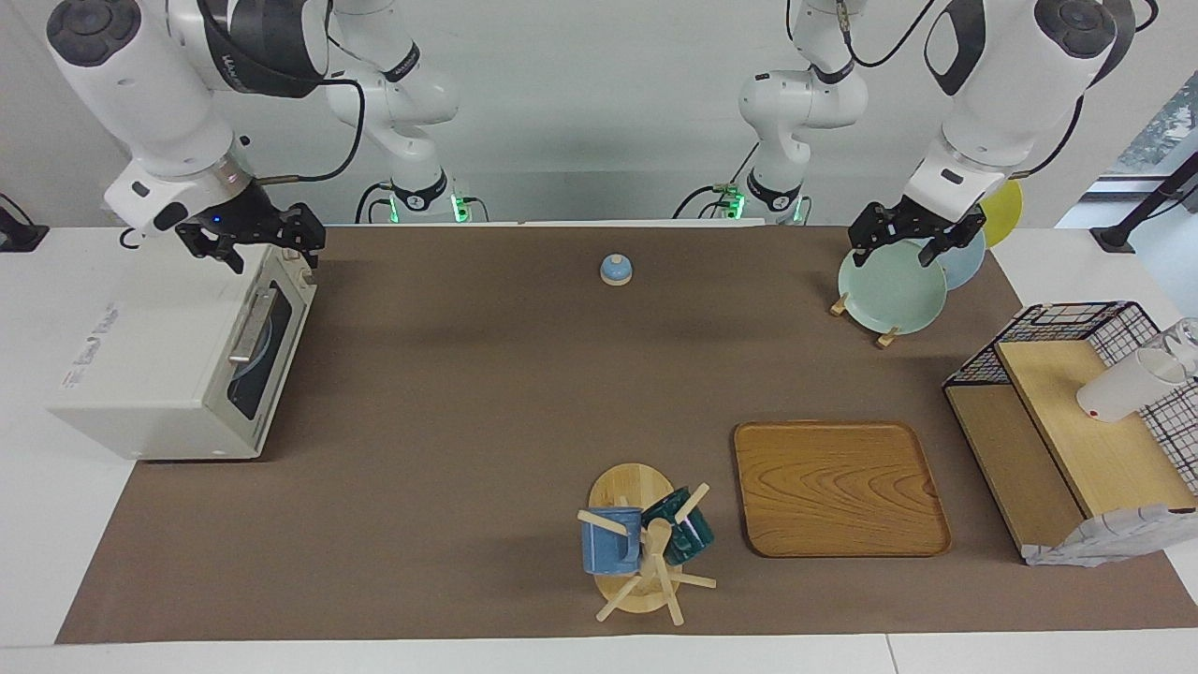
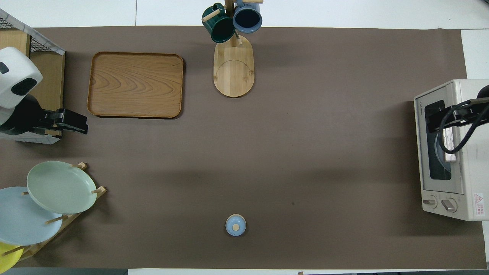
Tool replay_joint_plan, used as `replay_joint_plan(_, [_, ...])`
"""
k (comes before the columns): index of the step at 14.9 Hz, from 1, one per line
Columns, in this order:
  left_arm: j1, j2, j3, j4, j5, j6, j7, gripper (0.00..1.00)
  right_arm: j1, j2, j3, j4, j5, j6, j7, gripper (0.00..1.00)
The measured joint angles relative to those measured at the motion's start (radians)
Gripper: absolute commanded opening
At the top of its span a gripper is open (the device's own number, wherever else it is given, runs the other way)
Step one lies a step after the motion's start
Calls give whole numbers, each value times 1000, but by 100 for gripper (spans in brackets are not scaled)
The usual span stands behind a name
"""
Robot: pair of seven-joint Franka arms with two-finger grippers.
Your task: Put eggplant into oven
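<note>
The eggplant shows in neither view. The off-white oven [image 1: 168, 374] stands at the right arm's end of the table, also in the overhead view [image 2: 458, 152]. Its dark glass door [image 1: 267, 342] is closed, with the silver handle [image 1: 248, 328] up against the front. A pale round shape shows dimly through the glass. My right gripper [image 1: 267, 245] hangs just above the oven's front, near the door handle; it also shows in the overhead view [image 2: 435, 122]. My left gripper [image 1: 913, 236] waits in the air between the plate rack and the wire-and-wood rack, and shows in the overhead view [image 2: 74, 124].
A plate rack [image 1: 889, 285] holds green, blue and yellow plates. A small blue lid [image 1: 615, 271] lies near the robots. A wooden tray [image 1: 838, 487], a mug tree with two mugs [image 1: 641, 543] and a wire-and-wood rack [image 1: 1076, 431] with a white cup stand farther out.
</note>
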Motion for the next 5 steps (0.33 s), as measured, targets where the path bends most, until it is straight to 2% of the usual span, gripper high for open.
replay_joint_plan(5, [0, 0, 0, 0, 0, 0, 0, 100, 0, 0, -5, 3, 0, 1, 9, 100])
